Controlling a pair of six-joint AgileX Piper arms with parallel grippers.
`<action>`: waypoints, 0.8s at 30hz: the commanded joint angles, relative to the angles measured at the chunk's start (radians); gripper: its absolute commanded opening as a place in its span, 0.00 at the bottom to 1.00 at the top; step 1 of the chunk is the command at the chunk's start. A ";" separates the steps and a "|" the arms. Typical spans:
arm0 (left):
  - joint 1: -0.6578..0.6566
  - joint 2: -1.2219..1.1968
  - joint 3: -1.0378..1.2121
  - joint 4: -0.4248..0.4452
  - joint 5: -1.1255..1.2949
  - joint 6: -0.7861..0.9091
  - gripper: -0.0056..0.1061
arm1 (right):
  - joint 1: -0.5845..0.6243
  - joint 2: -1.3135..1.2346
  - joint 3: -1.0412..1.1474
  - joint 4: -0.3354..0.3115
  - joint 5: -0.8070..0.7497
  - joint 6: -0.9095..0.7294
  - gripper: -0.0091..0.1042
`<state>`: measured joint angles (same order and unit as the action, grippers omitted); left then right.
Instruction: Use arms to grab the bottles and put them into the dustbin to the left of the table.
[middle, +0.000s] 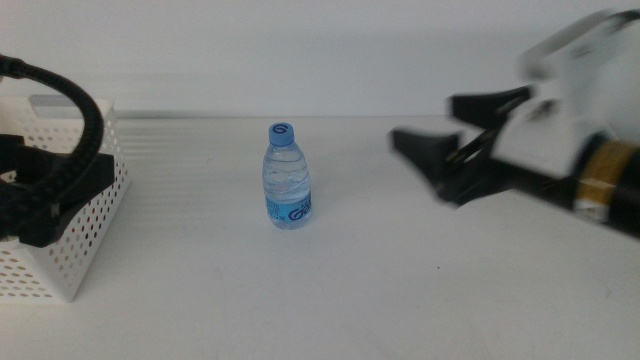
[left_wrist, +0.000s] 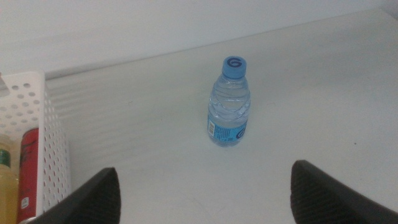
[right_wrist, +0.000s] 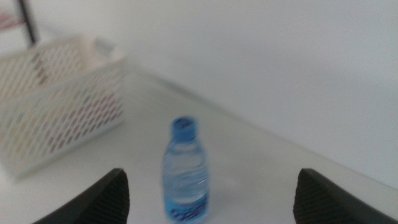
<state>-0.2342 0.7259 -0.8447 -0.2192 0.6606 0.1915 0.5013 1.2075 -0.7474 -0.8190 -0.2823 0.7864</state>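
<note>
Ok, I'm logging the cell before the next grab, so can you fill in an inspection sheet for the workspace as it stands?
Surface: white table, bare around the bottle.
Job's things: blue-capped water bottle upright near the middle; white perforated dustbin at the left edge, with a red can and a yellow-liquid bottle already inside.
Clutter: nothing seen.
Grippers: right gripper in the air to the right of the water bottle, jaws open, blurred; left gripper by the dustbin, jaws wide open, empty.
Cables: thick black cable arching over the dustbin.
Surroundings: plain pale wall behind the table.
</note>
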 joint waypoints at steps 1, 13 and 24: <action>-0.004 0.000 -0.025 -0.015 -0.070 -0.013 0.86 | -0.003 -0.101 -0.024 0.039 0.065 0.054 0.72; -0.004 0.000 -0.025 -0.015 -0.070 -0.013 0.86 | 0.078 -0.301 -0.105 0.848 0.632 -0.942 0.64; -0.004 0.000 -0.025 -0.015 -0.070 -0.013 0.86 | 0.078 -0.301 -0.242 0.874 0.881 -0.948 0.64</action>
<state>-0.2342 0.7259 -0.8447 -0.2192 0.6606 0.1915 0.5773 0.9196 -0.9515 0.0534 0.6521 -0.1492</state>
